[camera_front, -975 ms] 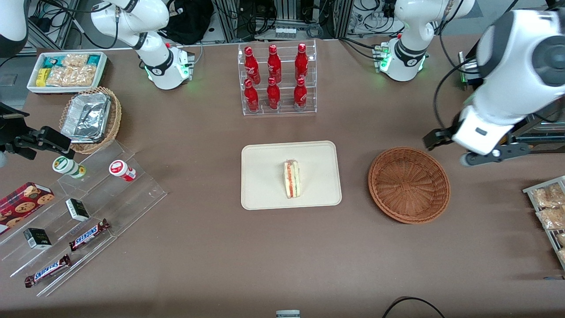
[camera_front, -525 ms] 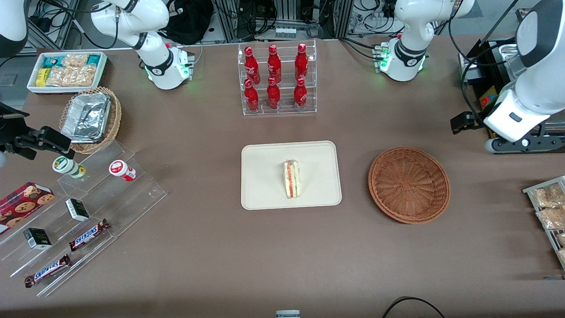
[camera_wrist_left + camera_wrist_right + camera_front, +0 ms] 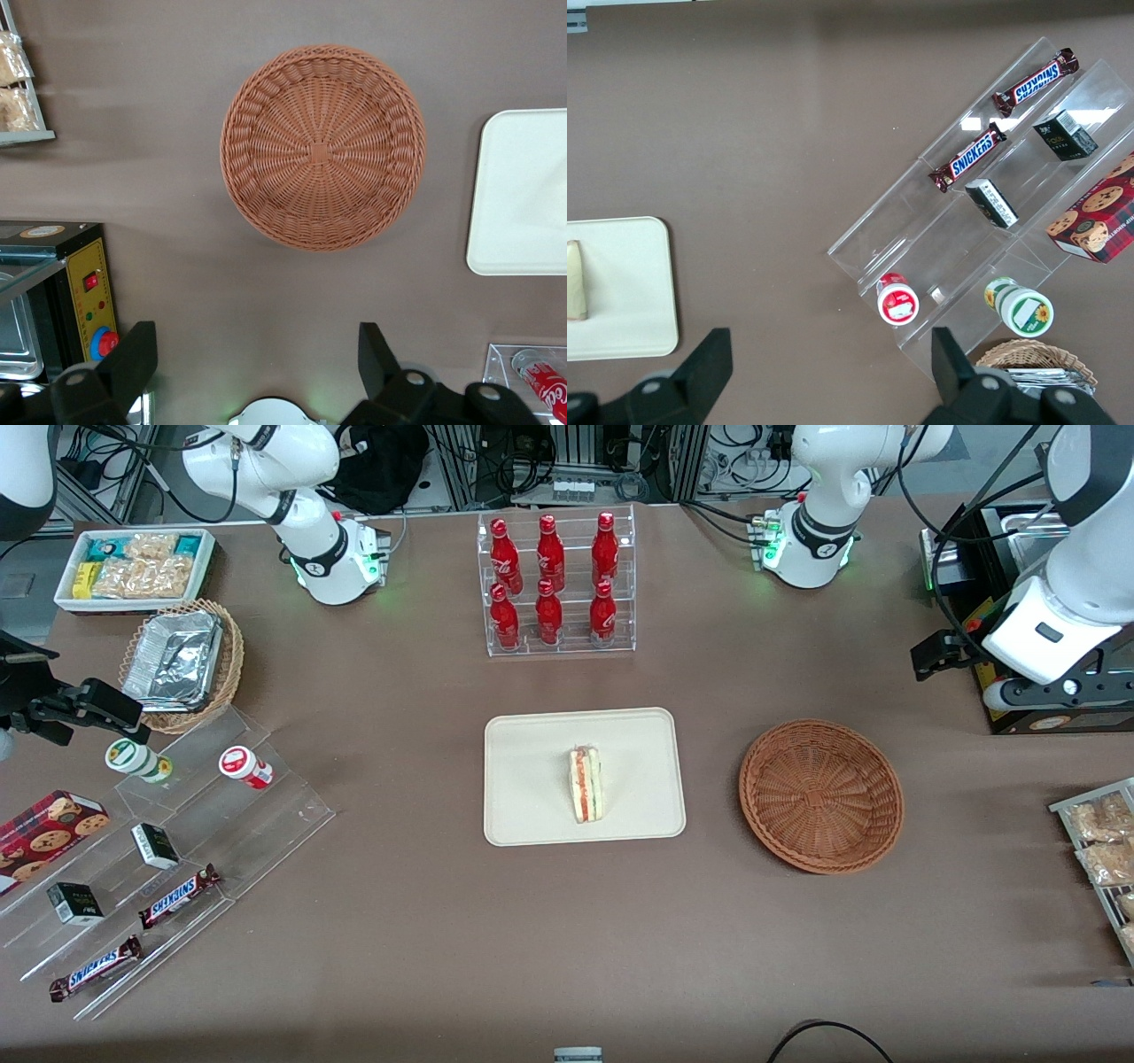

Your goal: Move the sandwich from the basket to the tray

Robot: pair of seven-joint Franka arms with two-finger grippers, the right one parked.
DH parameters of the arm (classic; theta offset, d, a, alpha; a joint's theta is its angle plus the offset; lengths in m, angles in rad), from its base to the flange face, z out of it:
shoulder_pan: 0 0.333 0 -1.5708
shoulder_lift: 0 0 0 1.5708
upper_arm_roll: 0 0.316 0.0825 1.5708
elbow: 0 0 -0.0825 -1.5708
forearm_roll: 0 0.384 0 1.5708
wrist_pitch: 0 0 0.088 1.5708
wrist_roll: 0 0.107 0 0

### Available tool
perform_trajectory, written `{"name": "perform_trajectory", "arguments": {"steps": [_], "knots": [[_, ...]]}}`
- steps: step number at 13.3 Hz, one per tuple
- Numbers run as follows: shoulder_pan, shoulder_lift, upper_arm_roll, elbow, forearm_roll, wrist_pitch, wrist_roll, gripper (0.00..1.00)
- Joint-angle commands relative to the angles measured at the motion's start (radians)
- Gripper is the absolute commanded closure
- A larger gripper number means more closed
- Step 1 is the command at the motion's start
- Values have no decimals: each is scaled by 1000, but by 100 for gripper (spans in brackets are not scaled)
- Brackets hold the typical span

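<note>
Sandwich [image 3: 585, 784] lies on the tray [image 3: 532, 815], near its middle, cut edge with orange-red and green layers facing up. It touches nothing but the tray floor, and bare tray surface shows all round it. Tray sits flat at mid-table.

Basket [image 3: 821, 795] is beside the tray, toward the working arm's end, with a strip of bare table between the two. Nothing in it: the wrist view shows the woven floor [image 3: 321, 150] fully exposed.

Gripper [image 3: 257, 359] hangs high above the table, farther from the front camera than the basket and toward the working arm's end. Fingers [image 3: 133, 359] are spread wide apart, holding nothing and touching nothing. In the front view only the gripper [image 3: 939, 657] body and its dark tip show.

Under the gripper's end of the table: a black box [image 3: 53, 301] with a yellow panel and red button. Nearer the front camera at that end, a rack of snack bags [image 3: 1103, 850] at the table edge.

Bottle rack [image 3: 556, 584], six red bottles upright in two tiers, stands farther from the front camera than the tray, with open table between them. Wide open table lies nearer the front camera than the tray and basket.
</note>
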Motion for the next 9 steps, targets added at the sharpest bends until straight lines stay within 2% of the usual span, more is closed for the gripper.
{"name": "perform_trajectory", "arguments": {"steps": [1,4,9], "knots": [[-6,-6,9,24,-8,5,-32,0],[-3,19,31,87,-9,-12,-29,0],[2,27,34,89,5,-33,-18,0]]}}
